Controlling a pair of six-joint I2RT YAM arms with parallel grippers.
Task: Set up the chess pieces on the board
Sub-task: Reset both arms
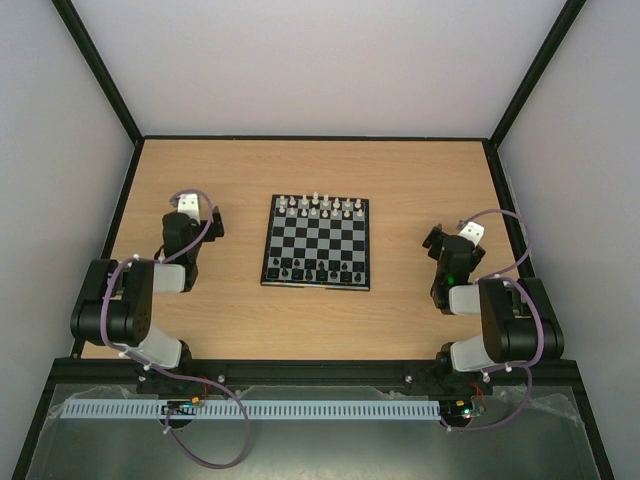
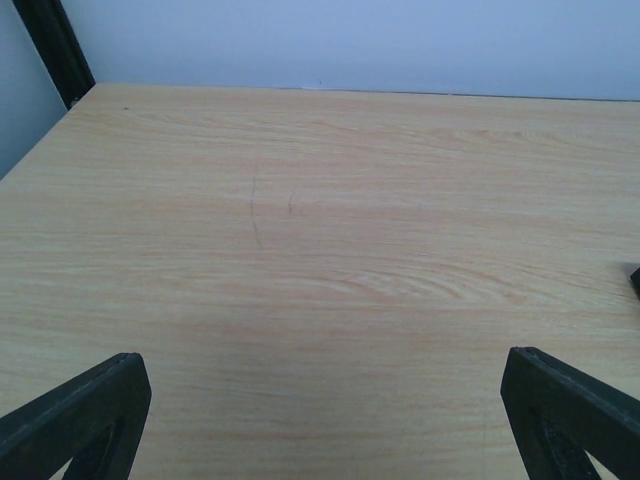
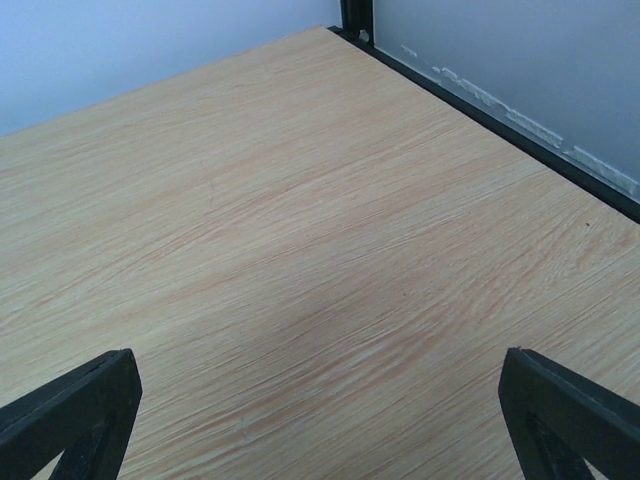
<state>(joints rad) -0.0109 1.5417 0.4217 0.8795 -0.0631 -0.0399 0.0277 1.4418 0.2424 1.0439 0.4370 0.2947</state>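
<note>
The board [image 1: 317, 238] lies flat in the middle of the wooden table, in the top view only. White chess pieces [image 1: 320, 206] stand along its far rows and dark pieces [image 1: 313, 268] along its near rows; they are too small to tell apart. My left gripper [image 1: 198, 213] rests to the left of the board, well apart from it. Its jaws stand wide open over bare wood [image 2: 320, 420]. My right gripper [image 1: 452, 238] sits to the right of the board, also open with nothing between its fingers [image 3: 320, 420].
Black frame posts and pale walls enclose the table [image 1: 420, 180] on three sides. The frame rail [image 3: 500, 125] runs close to the right gripper's far right. A post [image 2: 55, 50] stands at the far left corner. A dark sliver [image 2: 635, 280] shows at the left wrist view's right edge.
</note>
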